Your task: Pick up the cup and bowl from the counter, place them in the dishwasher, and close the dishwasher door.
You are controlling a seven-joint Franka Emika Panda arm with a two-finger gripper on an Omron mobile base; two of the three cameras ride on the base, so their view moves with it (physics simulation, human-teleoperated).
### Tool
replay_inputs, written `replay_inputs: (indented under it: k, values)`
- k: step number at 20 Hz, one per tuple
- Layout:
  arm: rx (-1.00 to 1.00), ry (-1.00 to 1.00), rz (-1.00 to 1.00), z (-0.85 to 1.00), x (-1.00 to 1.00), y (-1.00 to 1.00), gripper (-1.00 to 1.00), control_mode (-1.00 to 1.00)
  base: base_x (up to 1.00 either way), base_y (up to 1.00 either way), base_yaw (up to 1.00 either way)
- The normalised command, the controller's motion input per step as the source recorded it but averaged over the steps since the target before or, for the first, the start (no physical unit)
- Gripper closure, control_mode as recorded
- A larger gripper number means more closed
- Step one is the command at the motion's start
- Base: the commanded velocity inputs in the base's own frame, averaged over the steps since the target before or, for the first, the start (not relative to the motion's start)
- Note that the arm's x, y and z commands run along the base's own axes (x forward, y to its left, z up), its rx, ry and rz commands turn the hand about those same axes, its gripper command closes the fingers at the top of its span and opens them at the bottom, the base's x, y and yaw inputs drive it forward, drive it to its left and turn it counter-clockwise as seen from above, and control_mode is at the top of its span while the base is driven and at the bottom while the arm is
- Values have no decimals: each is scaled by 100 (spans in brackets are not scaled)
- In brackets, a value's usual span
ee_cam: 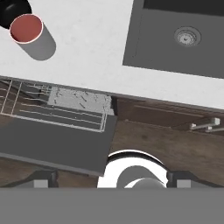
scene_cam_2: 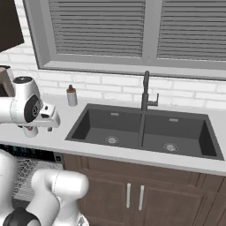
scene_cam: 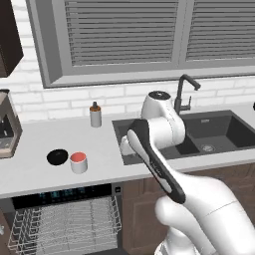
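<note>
From the left, cup [scene_cam: 78, 162] and bowl [scene_cam: 57, 157] side by side on the counter [scene_cam: 40, 172], soap bottle [scene_cam: 95, 114] behind; from the right, double sink [scene_cam_2: 143, 130]; hand view, my claw [ee_cam: 112, 179] spread wide, empty, above the dishwasher door [ee_cam: 52, 144].

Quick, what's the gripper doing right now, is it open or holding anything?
Gripper: open, holding nothing. The cup and bowl sit on the counter.
</note>
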Motion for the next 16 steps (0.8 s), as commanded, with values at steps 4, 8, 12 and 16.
replay_inputs:
  k: [4,8,12,16]
  values:
    - [-5,0,6,-49,2,63,-100,-100,0,0,0]
    - [-1,0,9,-38,16,62,-100,-100,0,0,0]
    - [0,0,5,-19,41,39,-100,-100,0,0,0]
    - [8,2,3,-33,71,5,-100,-100,0,0,0]
